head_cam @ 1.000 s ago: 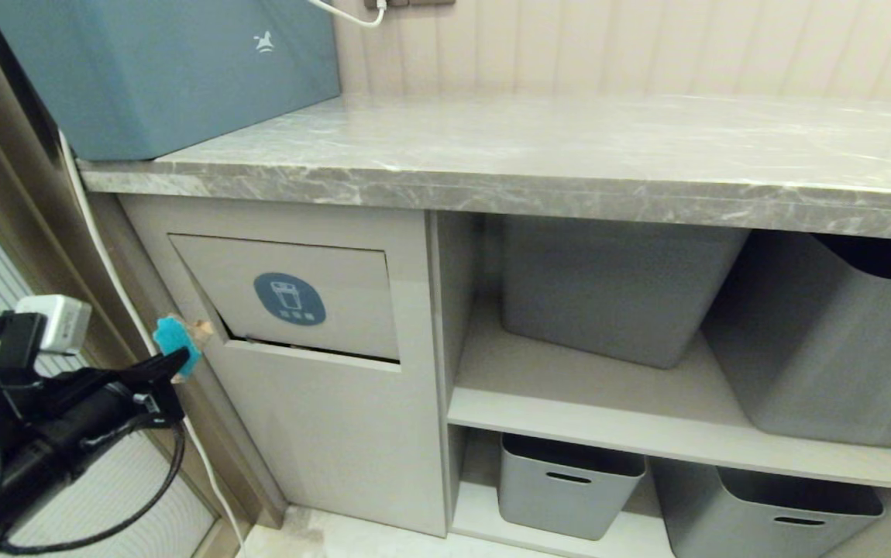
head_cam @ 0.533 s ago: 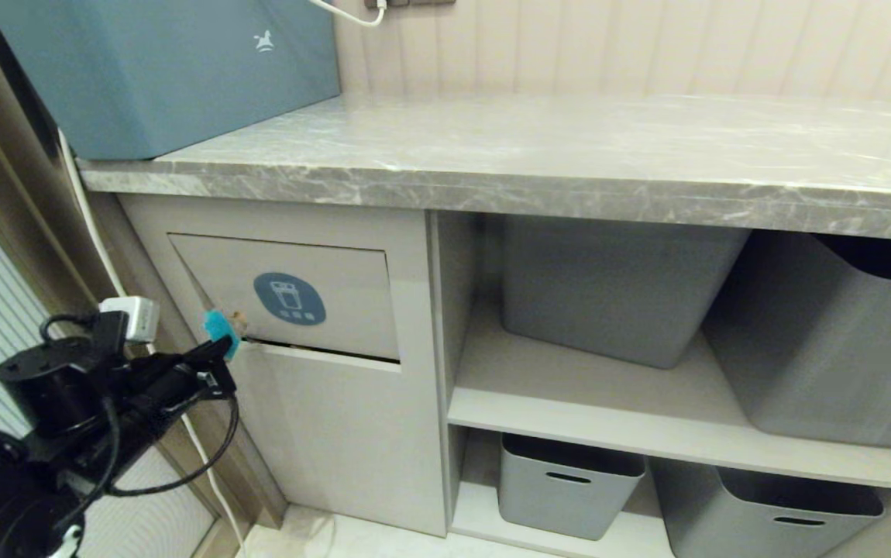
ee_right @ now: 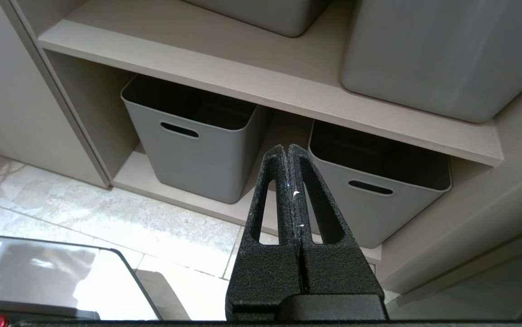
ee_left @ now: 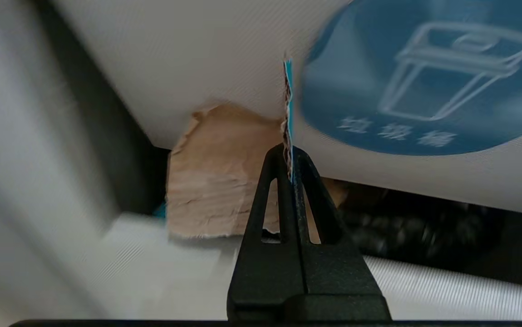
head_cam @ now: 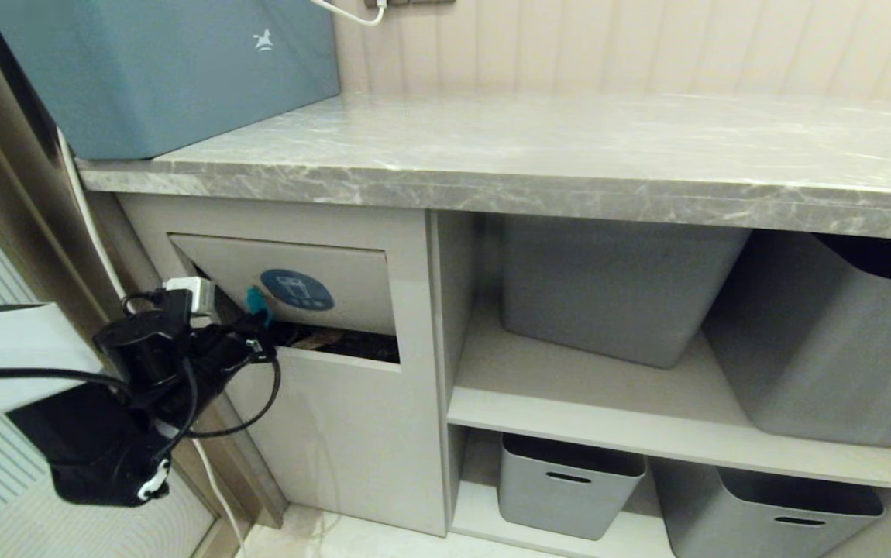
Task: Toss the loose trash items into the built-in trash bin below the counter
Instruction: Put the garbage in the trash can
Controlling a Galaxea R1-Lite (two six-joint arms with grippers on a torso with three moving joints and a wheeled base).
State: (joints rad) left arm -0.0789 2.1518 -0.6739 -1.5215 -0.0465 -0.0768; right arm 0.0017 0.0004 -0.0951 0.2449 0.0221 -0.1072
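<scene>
One scrap held: a brown cardboard scrap with a teal-blue patch (ee_left: 215, 181) sits pinched edge-on in the left pincer (ee_left: 289, 152), its torn brown face spread to one side of the fingers and a thin teal edge rising above the tips.
Left pincer: fingers pressed together on the scrap, at the lower left corner of the bin flap (head_cam: 290, 267); in the head view it (head_cam: 258, 329) reaches in from the left, a white block and black cables riding on the wrist.
Flap: the beige rectangular panel is tilted inward at its lower edge, leaving a dark gap (head_cam: 337, 345) along the bottom; the scrap's upper part presses against the flap's face just beside the blue oval sticker (ee_left: 424, 81) with its white bin icon.
Scrap position: at the mouth of the opening, partly over the lower lip of the cabinet panel (head_cam: 321, 442), not yet released.
Inside the bin: something brownish shows in the gap (head_cam: 320, 339), too dim to name; the left wrist view shows dark crumpled material (ee_left: 406, 227) beyond.
Table: the grey marble-look slab (head_cam: 569, 155) runs across above the bin; a teal-blue box (head_cam: 159, 70) stands on its left end.
Right pincer: fingers closed together on nothing (ee_right: 288, 156), hanging above the floor tiles (ee_right: 106, 213) and facing the lower shelf (ee_right: 252, 77).
Tubs: two grey tubs with slot handles (ee_right: 193, 141) (ee_right: 379, 181) under that shelf, two larger ones (head_cam: 616, 287) above.
</scene>
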